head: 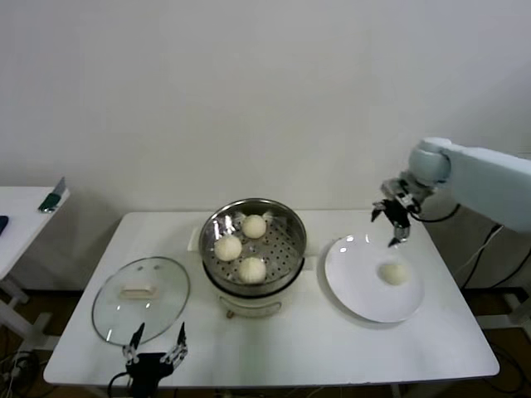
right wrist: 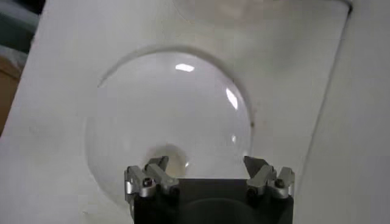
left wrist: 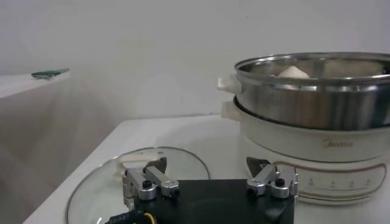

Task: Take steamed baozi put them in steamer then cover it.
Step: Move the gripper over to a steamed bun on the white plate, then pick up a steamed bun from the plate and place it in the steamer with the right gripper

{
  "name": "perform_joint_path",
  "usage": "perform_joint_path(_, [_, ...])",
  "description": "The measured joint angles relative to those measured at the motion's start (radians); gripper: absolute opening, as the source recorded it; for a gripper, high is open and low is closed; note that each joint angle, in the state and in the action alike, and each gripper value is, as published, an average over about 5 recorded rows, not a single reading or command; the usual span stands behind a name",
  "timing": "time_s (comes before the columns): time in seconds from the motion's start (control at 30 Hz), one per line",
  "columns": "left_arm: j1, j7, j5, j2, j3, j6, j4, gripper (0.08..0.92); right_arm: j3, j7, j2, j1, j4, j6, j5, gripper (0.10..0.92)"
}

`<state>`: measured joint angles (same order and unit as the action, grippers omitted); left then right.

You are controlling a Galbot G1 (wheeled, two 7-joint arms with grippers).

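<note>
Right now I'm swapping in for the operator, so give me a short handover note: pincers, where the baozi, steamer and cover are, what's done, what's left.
Right pincer: open, empty, above the far edge of the white plate.
Left pincer: open, empty, parked at the table's near edge beside the cover.
Steamer: at table centre, uncovered, with three baozi inside.
Last baozi: alone on the plate.
Cover: lying flat on the table, to the left of the steamer.
Done: three of four buns loaded.
Left: move the last bun into the steamer, then put the cover on.
</note>
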<state>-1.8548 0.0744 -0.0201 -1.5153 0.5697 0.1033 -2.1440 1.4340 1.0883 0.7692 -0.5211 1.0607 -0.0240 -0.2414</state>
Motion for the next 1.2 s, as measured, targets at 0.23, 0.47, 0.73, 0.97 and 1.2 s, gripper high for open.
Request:
perform_joint_path(0.23, [-0.002, 0.000, 0.001, -0.003, 0.002, -0.002, 0.010, 0.823, -0.123, -0.013, -0.020, 0.162, -0.069, -0.032, 0.074, 0.823])
perform_joint_path(0.47, [-0.003, 0.001, 0.002, -0.007, 0.003, -0.004, 0.017, 0.823, -0.222, -0.033, 0.002, 0.280, -0.141, -0.042, 0.126, 0.823])
perform_joint_path(0.73, [-0.002, 0.002, 0.003, -0.008, 0.004, -0.005, 0.020, 0.823, -0.291, -0.053, 0.038, 0.351, -0.192, -0.050, 0.155, 0.794])
perform_joint_path(0.97, [-0.001, 0.003, 0.001, -0.009, 0.004, -0.003, 0.015, 0.823, -0.309, -0.057, 0.044, 0.368, -0.196, -0.069, 0.182, 0.672])
perform_joint_path(1.2, [0.002, 0.003, 0.001, -0.008, -0.003, -0.002, 0.014, 0.823, -0.285, -0.061, 0.040, 0.331, -0.164, -0.094, 0.174, 0.653])
